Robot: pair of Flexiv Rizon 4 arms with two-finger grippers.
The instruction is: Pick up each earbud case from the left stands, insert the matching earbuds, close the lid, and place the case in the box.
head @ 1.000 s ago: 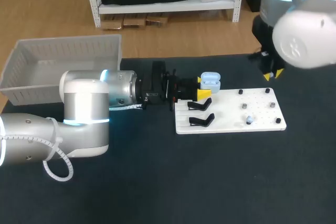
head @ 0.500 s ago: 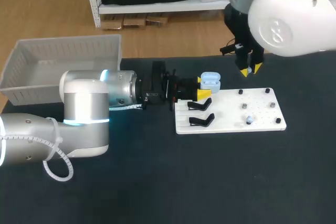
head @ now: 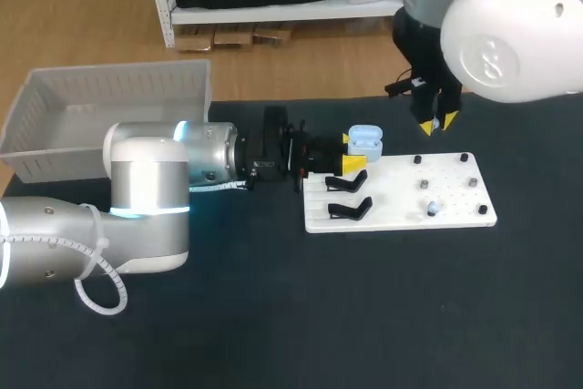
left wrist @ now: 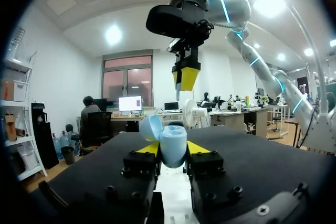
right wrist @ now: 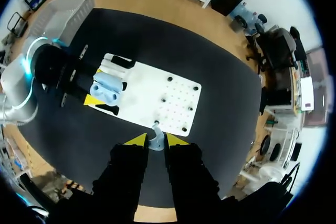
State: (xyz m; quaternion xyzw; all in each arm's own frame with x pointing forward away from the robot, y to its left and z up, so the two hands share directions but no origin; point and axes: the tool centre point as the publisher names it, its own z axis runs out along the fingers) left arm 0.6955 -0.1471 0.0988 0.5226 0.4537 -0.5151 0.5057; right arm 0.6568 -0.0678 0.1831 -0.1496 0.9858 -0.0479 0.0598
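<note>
Presently the pale blue case [left wrist: 173, 144] sits upright with its lid [left wrist: 149, 128] swung open. It is clamped between the two yellow tips of the left gripper [head: 352, 151], which press on it from both sides and hold it by the 10 o'clock corner of the white board [head: 401, 198]. In the head view the lid stands on the 12 o'clock side of the body, so the open sockets face up. The case's longer side appears to run along the 9-to-3 line, in line with the left arm's fingers.

The right gripper [head: 435, 123] hangs above the table at about 2 o'clock from the case, near it but clearly apart. Its fingers are pinched almost together on a small pale earbud [right wrist: 156, 143]. From that wrist, the case lies ahead of the fingers, off toward 10 o'clock.

I judge that the coming insertion turns on this offset. The right arm, the only free one, would have to carry the earbud toward 8 o'clock in the head view. It would then lower it into a socket while the left arm keeps the case steady.

Farther out, a second earbud [head: 434, 208] rests on the board at about 4 o'clock from the case, among small black pegs. Two black stands [head: 346, 180] lie at about 6 o'clock. The box [head: 55, 157] waits at 9 o'clock, well apart.
</note>
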